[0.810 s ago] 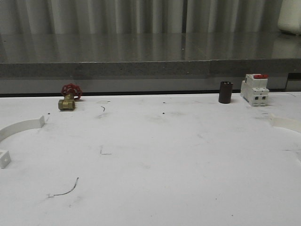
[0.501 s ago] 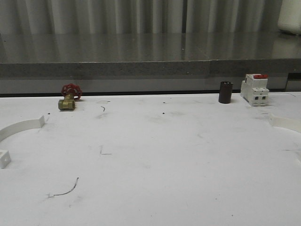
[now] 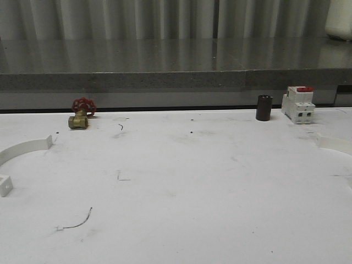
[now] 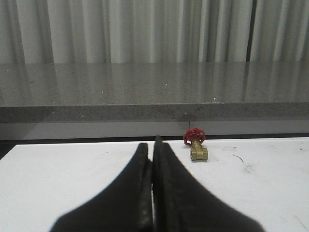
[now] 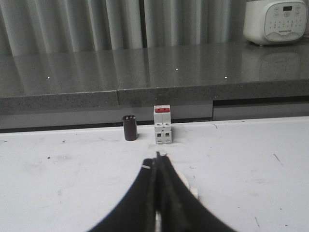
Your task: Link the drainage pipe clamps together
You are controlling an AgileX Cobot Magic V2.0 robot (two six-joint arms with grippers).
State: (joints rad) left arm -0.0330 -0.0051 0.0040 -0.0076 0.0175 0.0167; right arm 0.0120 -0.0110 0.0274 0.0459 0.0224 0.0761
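One drainage pipe clamp (image 3: 25, 148) lies at the table's left edge, a white curved band with a flat tab (image 3: 4, 185) nearer the front. The other drainage pipe clamp (image 3: 335, 144) lies at the right edge, cut off by the frame. In the right wrist view a white piece of this clamp (image 5: 187, 186) peeks out from behind the black fingers. My right gripper (image 5: 157, 157) is shut, its tips pointing toward the breaker. My left gripper (image 4: 154, 144) is shut with nothing in it, well above the white table (image 4: 58, 169).
A brass valve with a red handwheel (image 3: 80, 114) stands at the back left. A dark cylinder (image 3: 264, 108) and a white breaker with a red top (image 3: 297, 104) stand at the back right. A grey stone ledge (image 3: 176, 80) runs behind the table. A white appliance (image 5: 275, 21) sits on it.
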